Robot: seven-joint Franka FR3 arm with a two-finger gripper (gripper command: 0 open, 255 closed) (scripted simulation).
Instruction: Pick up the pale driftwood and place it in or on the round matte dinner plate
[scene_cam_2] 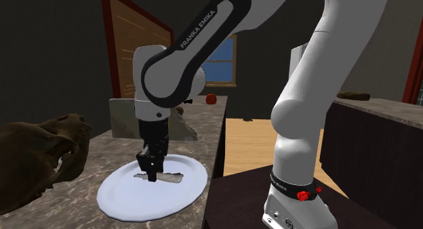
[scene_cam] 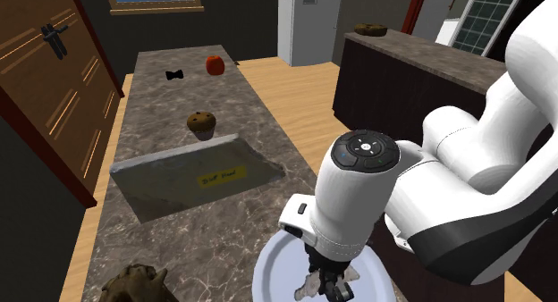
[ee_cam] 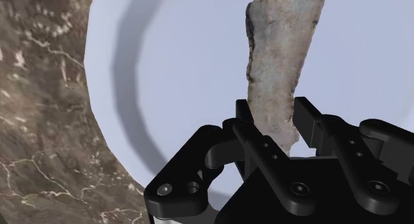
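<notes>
The black gripper (scene_cam: 327,285) hangs straight down at the lower middle of the shoulder view, over the pale blue-white plate (scene_cam: 268,266) at the near end of the dark marbled counter (scene_cam: 170,229). In the wrist view its two fingers (ee_cam: 255,140) press on either side of the narrow end of the pale driftwood (ee_cam: 282,63), so the claw is closed on the wood. The piece is a flat, rough, grey-beige sliver that stretches away from the fingers across the plate's smooth inside.

In the second exterior view, low and left of centre, the wood looks level and very close to the plate (whether it already rests on the surface cannot be told). Gripping it by one end and keeping it flat seems sensible: its whole length falls inside the rim, so it should settle rather than tip when let go. By the look of it the carrying is done, and what remains is to part the fingers and rise straight up. The likely hazard is the sliver shifting as the fingers open.

The grey tray (scene_cam: 197,175) and the muffin (scene_cam: 201,123) sit toward the middle and upper left of the shoulder view, well apart from the plate. A brown skull-like lump (scene_cam: 134,287) lies near it in the lower left corner.
</notes>
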